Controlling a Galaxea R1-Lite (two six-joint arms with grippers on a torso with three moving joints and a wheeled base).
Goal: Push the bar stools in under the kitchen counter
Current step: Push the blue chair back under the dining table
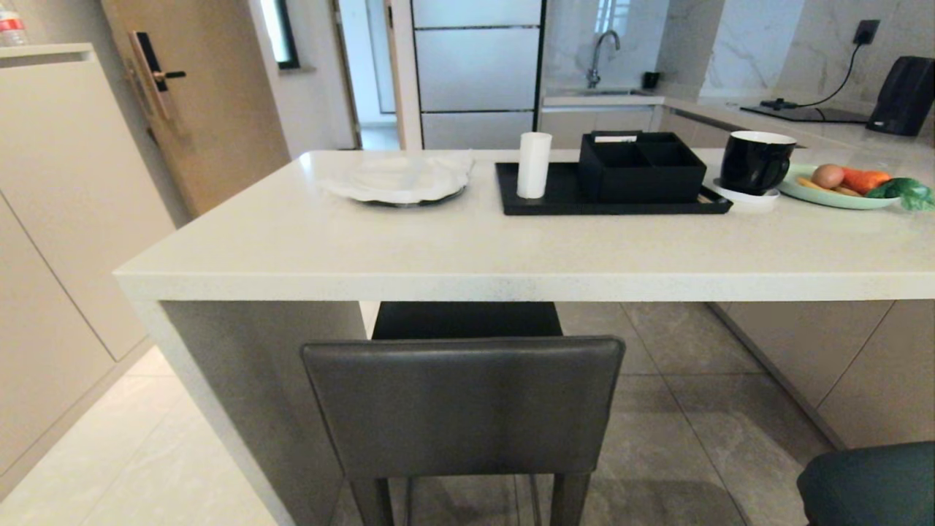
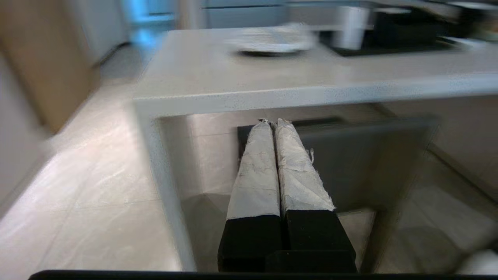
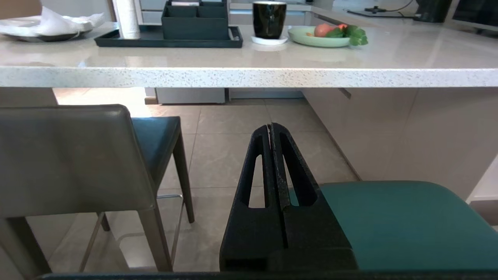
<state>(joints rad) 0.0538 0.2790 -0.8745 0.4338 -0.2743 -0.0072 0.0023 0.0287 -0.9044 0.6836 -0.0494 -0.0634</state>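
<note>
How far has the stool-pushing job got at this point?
Partly done: the dark-grey stool has its seat under the kitchen counter, while its back stands just outside the edge. In hand: the shut left end effector points at that back, contact unclear. Left: the teal stool sits clear of the counter, with the shut right end effector beside it.

Left gripper (image 2: 272, 122) fingers pressed together, extended forward; right gripper (image 3: 271, 126) likewise closed, empty, extended forward
</note>
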